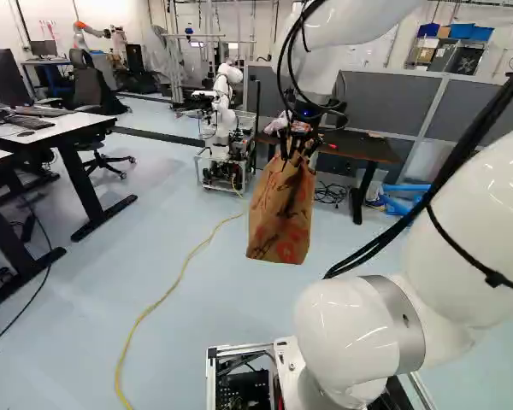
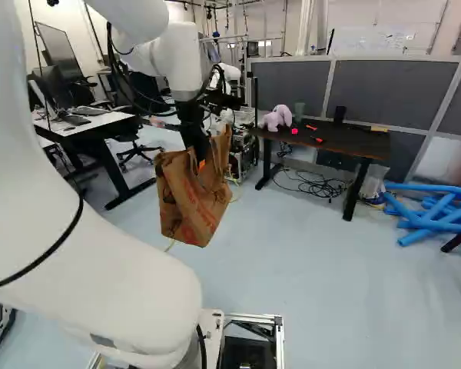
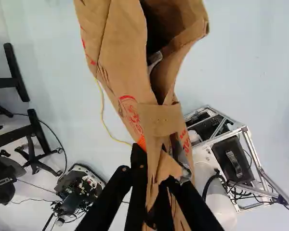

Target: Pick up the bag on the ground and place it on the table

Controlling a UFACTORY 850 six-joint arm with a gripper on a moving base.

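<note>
Pinching bag [image 2: 188,201] in gripper [image 2: 200,157], fingertips partly hidden; bag's inside too dark.

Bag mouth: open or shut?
Open. In the wrist view the brown bag gapes, its shadowed inside showing between the side walls.

The arm [image 1: 496,205] has glossy white, rounded casings [image 1: 342,337], one grey band [image 1: 403,320] and black cables [image 1: 472,141]. Its gripper [image 2: 201,159] is black.

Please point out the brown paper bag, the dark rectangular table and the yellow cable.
Brown paper bag [image 1: 278,213]: left base view, printed side.
Dark rectangular table [image 2: 353,141]: right base view, bare tabletop.
Yellow cable [image 1: 140,316]: left base view, middle stretch.
</note>
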